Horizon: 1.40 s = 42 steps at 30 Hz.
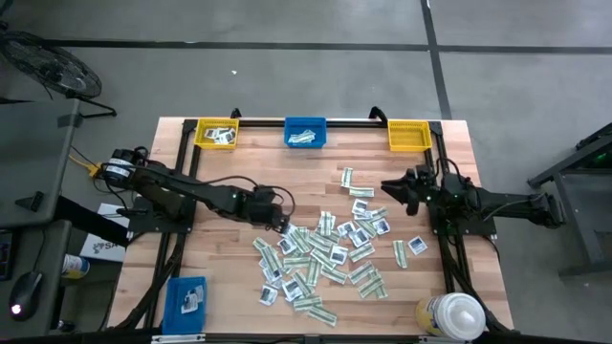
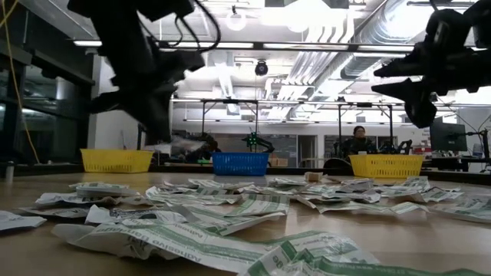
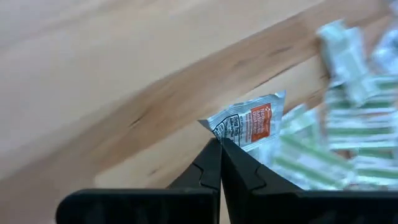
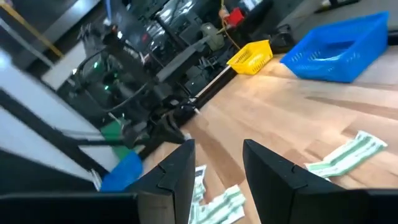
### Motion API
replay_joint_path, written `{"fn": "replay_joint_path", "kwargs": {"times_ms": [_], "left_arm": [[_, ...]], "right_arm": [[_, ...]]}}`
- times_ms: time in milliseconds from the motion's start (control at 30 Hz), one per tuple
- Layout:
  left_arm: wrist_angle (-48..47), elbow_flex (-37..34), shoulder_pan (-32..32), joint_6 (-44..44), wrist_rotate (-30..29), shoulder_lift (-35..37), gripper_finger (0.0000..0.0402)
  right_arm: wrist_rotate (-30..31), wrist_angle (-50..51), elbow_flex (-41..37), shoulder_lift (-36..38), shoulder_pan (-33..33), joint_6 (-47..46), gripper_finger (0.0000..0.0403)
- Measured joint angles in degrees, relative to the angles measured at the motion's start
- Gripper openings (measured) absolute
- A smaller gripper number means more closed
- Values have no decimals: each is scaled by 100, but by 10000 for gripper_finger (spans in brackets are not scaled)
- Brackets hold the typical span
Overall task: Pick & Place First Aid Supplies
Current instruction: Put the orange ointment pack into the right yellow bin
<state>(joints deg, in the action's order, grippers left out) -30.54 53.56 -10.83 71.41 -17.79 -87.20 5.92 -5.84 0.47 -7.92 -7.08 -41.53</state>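
Observation:
The first aid supplies (image 1: 325, 253) lie as a loose heap of small white and green-striped packets on the middle of the wooden table. At the heap's left edge, my left gripper (image 1: 282, 222) is shut on one silvery-white packet with an orange mark (image 3: 249, 121). My right gripper (image 1: 392, 188) hovers open above the table's right side, with nothing between its fingers (image 4: 217, 160). In the low view my left gripper (image 2: 157, 126) hangs above the tabletop. My left gripper pinches the orange-marked packet by one end, near a corner (image 3: 219, 135), between its two fingertips only. The fingers slant downward from the table's left side. The packet sticks out beyond the fingertips and looks lifted off the wood.
Along the far edge stand a yellow bin (image 1: 217, 134) holding some packets, a blue bin (image 1: 306, 132) holding some, and another yellow bin (image 1: 408, 135). A blue bin (image 1: 186, 298) sits at the near left. A white-capped bottle (image 1: 449, 315) stands at the near right.

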Motion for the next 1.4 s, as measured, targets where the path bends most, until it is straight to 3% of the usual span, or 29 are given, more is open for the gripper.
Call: {"fn": "replay_joint_path", "kwargs": {"times_ms": [100, 233, 433, 733, 1167, 1400], "left_arm": [[397, 4, 0, -198, -255, 2, 0], [912, 7, 154, -540, -357, 4, 0], [1524, 7, 585, -997, -224, 4, 0], [2343, 7, 1090, -1596, 71, 11, 0], [2889, 9, 1509, -2510, 267, 15, 0], [3090, 11, 1510, -3133, 225, 15, 0]], "right_arm": [[275, -11, 0, -3, 0, -338, 129], [58, -133, 1, -138, -2, -495, 129], [35, -1132, 1, -824, 0, -615, 129], [135, -2272, 409, -2772, 0, -206, 129], [-101, -2283, 2634, -5937, 0, 731, 129], [-227, -2268, 3427, -7248, 0, 704, 129]]}}
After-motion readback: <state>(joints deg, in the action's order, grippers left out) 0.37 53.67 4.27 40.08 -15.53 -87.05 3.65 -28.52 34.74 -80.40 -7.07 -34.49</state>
